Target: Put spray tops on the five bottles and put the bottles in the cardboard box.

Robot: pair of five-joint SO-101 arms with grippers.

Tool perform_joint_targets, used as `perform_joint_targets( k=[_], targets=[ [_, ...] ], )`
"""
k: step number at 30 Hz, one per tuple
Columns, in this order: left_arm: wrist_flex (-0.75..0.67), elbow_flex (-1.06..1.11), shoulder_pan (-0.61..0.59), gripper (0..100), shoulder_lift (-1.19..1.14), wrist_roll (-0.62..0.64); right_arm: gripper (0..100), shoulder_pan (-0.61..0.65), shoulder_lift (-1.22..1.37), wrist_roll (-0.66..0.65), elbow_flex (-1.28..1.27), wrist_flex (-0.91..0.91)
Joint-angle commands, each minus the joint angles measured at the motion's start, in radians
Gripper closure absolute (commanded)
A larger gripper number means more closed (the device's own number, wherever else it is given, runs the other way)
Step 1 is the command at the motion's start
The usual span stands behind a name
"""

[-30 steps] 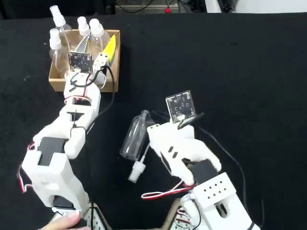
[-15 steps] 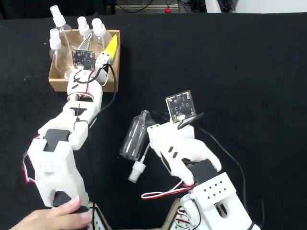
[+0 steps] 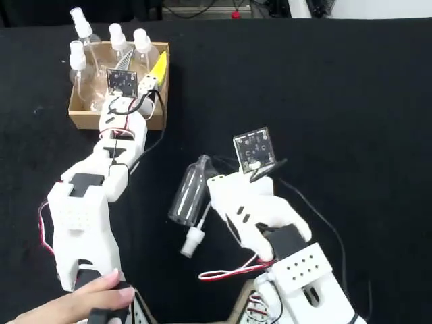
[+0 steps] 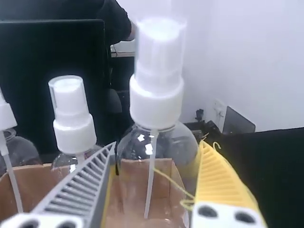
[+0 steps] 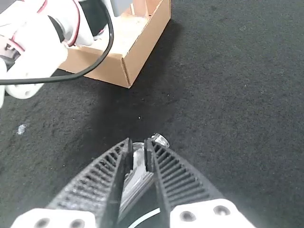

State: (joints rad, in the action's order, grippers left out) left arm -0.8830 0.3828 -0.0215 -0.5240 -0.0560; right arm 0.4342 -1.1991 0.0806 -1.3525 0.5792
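While the left gripper [image 4: 157, 147] hangs over the cardboard box [image 3: 84, 120] at about ten o'clock on the table [image 3: 324, 101], its grey and yellow fingers stand wide apart and sit against both sides of a capped bottle [image 4: 156, 99]. That bottle stands upright inside the box, close to the wall on the three o'clock side and near the far edge. Three other bottles [image 3: 81, 81], each with a spray top on, stand upright in the box toward nine o'clock of it. Two are along the far edge and one is nearer the front wall. The left arm crosses the box's front wall from six o'clock.

Near the middle of the table, at about five o'clock from the box, a bare bottle [image 3: 187, 192] lies on its side with its open mouth toward twelve o'clock. The right gripper [image 5: 137, 143] has its fingers drawn almost together with a slim gap between them, holding nothing above the neck just behind the mouth. A loose spray top [image 3: 192, 241] lies on the table at six o'clock of this bottle, just past its base. Its thin tube slants toward one o'clock beside the right arm. A strip of black table separates the bottle's mouth from the box's nearest corner, and the black surface runs on from the right arm out to the three o'clock edge.
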Motion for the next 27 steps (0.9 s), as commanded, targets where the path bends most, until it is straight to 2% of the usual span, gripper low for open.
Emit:
perform_joint_targets(
  k=[1, 7, 14, 27],
  targets=[
    [-0.023, -0.061, 0.001, 82, 0.011, 0.000, 94.6, -0.020, -0.001, 0.000, 0.004, -0.021],
    [-0.008, -0.087, -0.022, 82, 0.011, 0.000, 94.6, -0.020, -0.001, 0.000, 0.004, -0.021],
    [0.149, -0.157, -0.031, 82, 0.011, 0.071, 94.6, -0.020, -0.001, 0.000, 0.004, -0.020],
    [0.158, -0.166, -0.031, 82, 0.009, 0.077, 94.6, -0.020, -0.001, 0.000, 0.004, -0.020]
  ],
)
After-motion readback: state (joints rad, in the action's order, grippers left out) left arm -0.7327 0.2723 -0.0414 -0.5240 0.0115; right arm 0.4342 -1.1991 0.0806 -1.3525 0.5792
